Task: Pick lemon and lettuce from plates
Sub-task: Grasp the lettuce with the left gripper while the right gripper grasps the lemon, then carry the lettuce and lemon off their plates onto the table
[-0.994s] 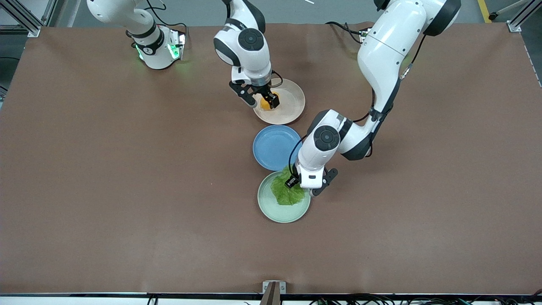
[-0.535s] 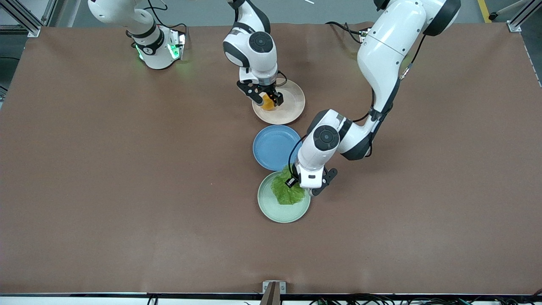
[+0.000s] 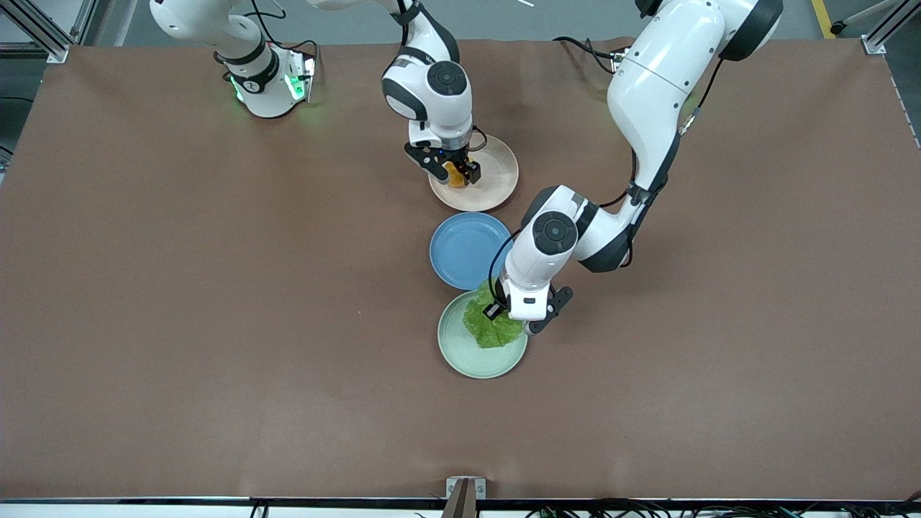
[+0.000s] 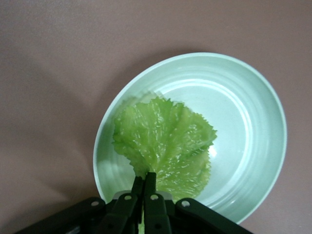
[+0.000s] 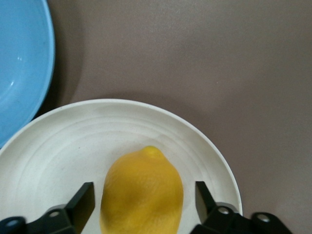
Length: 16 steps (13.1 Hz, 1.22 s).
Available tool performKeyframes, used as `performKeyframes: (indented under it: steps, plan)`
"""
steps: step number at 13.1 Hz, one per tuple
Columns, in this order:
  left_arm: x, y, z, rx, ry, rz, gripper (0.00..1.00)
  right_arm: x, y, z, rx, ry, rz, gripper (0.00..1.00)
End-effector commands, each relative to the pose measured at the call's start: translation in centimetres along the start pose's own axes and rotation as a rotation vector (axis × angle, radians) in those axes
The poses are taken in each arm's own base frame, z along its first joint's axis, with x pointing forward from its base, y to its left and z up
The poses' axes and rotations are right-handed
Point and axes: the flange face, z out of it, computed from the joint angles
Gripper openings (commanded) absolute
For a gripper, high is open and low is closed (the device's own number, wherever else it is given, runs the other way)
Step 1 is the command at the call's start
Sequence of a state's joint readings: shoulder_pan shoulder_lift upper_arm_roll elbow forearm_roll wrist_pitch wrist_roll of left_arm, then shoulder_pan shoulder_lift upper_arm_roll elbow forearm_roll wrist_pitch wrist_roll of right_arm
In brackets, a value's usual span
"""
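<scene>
The lemon (image 3: 453,173) lies on the beige-pink plate (image 3: 496,176); in the right wrist view the lemon (image 5: 142,192) sits on that plate (image 5: 58,146). My right gripper (image 3: 455,173) is open with a finger on each side of the lemon, gaps showing in the right wrist view (image 5: 142,200). The lettuce (image 3: 491,325) lies on the mint green plate (image 3: 460,352). My left gripper (image 3: 504,311) is shut on the lettuce's stem end; the left wrist view (image 4: 145,181) shows the leaf (image 4: 165,146) spread over the plate (image 4: 253,122).
An empty blue plate (image 3: 464,248) lies between the two other plates; its edge shows in the right wrist view (image 5: 19,68). Brown table cloth (image 3: 216,324) surrounds the plates.
My right gripper has moved toward the left arm's end and settled lower around the lemon. The left gripper has shifted slightly and the lettuce with it.
</scene>
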<state>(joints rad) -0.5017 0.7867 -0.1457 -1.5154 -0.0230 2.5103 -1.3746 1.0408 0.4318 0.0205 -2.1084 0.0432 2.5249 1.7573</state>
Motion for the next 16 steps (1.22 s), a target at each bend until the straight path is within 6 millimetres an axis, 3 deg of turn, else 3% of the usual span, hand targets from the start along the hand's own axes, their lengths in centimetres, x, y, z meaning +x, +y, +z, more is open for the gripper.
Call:
performKeyframes:
  steps: [1,2,3,5,6,8,10,11,14,16]
  plan:
    - [-0.3,0.8,-2.1,-0.028,0.021,-0.003,0.01,0.0,-0.1,-0.1,0.012,0.015,0.007,0.34]
    - [0.0,1.4,-3.6,-0.050,0.027,-0.012,0.01,0.2,-0.2,-0.3,0.011,0.015,0.012,0.05]
    - [0.3,1.8,-4.9,-0.069,0.032,-0.021,0.00,1.0,-0.4,-0.8,0.011,0.016,0.023,0.00]
    - [0.6,3.0,-9.9,-0.131,0.053,-0.023,0.00,4.3,-0.9,-4.5,-0.001,0.018,0.015,0.00]
    - [0.9,3.3,-12.3,-0.155,0.059,-0.032,0.00,6.7,-0.9,-7.3,-0.006,0.016,-0.024,0.00]
    - [3.1,2.6,-17.4,-0.168,0.078,-0.052,0.00,13.5,0.0,-12.3,-0.027,0.008,-0.171,0.00]
    - [6.1,0.4,-20.9,-0.106,0.092,-0.038,0.00,21.4,1.4,-14.4,-0.035,-0.006,-0.309,0.00]
    - [7.0,-1.3,-21.4,-0.057,0.087,0.029,0.00,25.0,2.2,-14.5,-0.035,-0.011,-0.368,0.00]
    - [10.3,-7.4,-19.7,0.011,0.093,0.144,0.00,37.2,6.1,-14.2,-0.004,-0.007,-0.536,0.00]
    - [13.1,-11.1,-18.2,0.013,0.101,0.147,0.00,43.3,8.7,-12.9,0.020,0.016,-0.645,0.00]
